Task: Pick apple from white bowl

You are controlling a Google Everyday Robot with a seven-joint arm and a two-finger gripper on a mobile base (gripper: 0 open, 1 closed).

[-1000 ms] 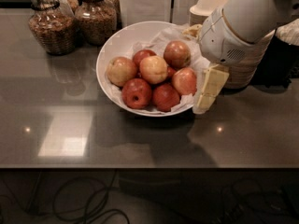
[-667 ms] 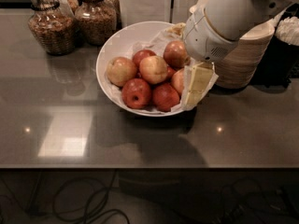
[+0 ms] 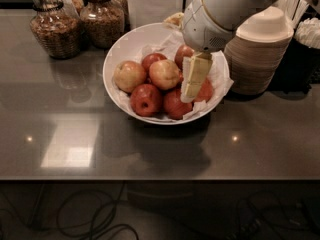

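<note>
Plainly, the round red-and-yellow apples (image 3: 146, 99) will handle as firm, smooth, fairly weighty things. They look stiff enough for a solid squeeze, yet they are waxy and rounded, so a grip off the widest part would likely slip and a hard pinch could bruise. The best hold, I judge, is across the middle of one fruit from above, on one lying high in the heap with room either side.

They lie heaped in the large glossy white bowl (image 3: 117, 59), lined with crumpled white paper (image 3: 220, 79), at upper centre of the frame on the dark grey table (image 3: 150, 149). The robot's pale cream hand (image 3: 196, 81) hangs over the bowl's right side, in front of a deep red apple (image 3: 206, 91) and just right of the yellowish apple (image 3: 165, 74) in the middle. Whether it touches either I cannot tell — but it is fully open and holds nothing.
</note>
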